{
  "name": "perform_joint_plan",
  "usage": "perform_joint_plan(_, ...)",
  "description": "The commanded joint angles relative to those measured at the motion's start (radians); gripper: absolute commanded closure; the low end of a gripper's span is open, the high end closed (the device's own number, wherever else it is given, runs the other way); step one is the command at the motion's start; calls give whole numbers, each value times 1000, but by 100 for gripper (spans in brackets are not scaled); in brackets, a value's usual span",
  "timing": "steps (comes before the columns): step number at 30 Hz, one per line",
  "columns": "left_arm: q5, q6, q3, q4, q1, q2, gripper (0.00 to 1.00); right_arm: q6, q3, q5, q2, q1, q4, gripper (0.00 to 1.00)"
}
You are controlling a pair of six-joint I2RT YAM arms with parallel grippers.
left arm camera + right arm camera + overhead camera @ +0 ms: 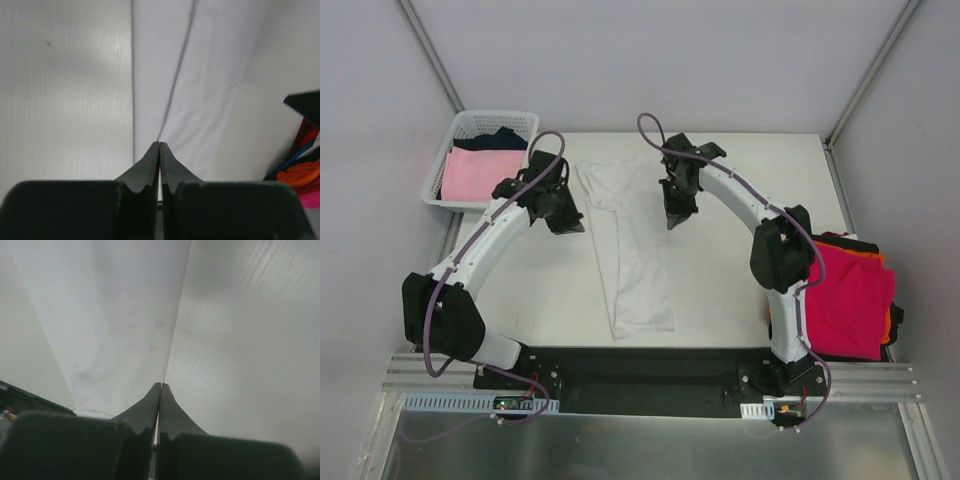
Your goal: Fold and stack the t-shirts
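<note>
status: task partly complete. i read three stages on the bench (740, 290).

1. done: a folded stack sits at the near right edge, partly behind the right arm. the magenta-red t-shirt (845, 300) is on top; an orange t-shirt (888, 320) shows as a thin edge under it, with a dark edge at the far side.
2. in hand: the white t-shirt (632, 262) lies at the centre, folded lengthwise into a long narrow strip running near to far. the crosswise fold is not yet made.
3. left: the basket (432, 175) at the far left holds a pale pink t-shirt (470, 173) and a navy t-shirt (500, 138), both unfolded as far as i can see.

claw state: the left claw (159, 146) is fully closed, tips at the left edge of the white strip near its far end. the right claw (160, 386) is fully closed at the right edge. i cannot tell whether either has cloth nipped between its tips.

surface: flat, white, matt, faintly ribbed in the wrist views. room: plain pale panel walls on three sides, metal posts in the far corners, a metal rail (420, 375) along the near edge.
</note>
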Motion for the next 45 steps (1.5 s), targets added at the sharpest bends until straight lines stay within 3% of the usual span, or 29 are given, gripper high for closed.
perform_joint_plan(1, 136, 31, -18, 23, -84, 69, 100, 7, 301, -275, 155, -67, -25, 99)
perform_joint_plan(4, 179, 39, -20, 37, -146, 133, 100, 80, 434, -433, 293, -111, 17, 99)
perform_joint_plan(5, 185, 43, -20, 40, -158, 147, 100, 108, 426, -523, 307, -122, 59, 99)
perform_joint_plan(10, 230, 74, -29, 54, -203, 236, 100, 243, 296, -655, 330, -177, 322, 99)
perform_joint_plan(15, 277, 102, -32, 81, -226, 298, 100, 353, 288, -840, 400, -194, 505, 99)
perform_joint_plan(23, 301, 140, -25, 100, -244, 357, 100, 465, 343, -820, 538, -194, 666, 99)
perform_joint_plan(30, 311, 140, -83, 101, -255, 316, 100, 447, 369, -720, 601, -209, 694, 99)
perform_joint_plan(37, 304, 132, -140, 100, -261, 275, 100, 418, 345, -674, 594, -225, 703, 99)
perform_joint_plan(45, 297, 125, -144, 106, -263, 293, 100, 361, 179, -617, 488, -249, 694, 99)
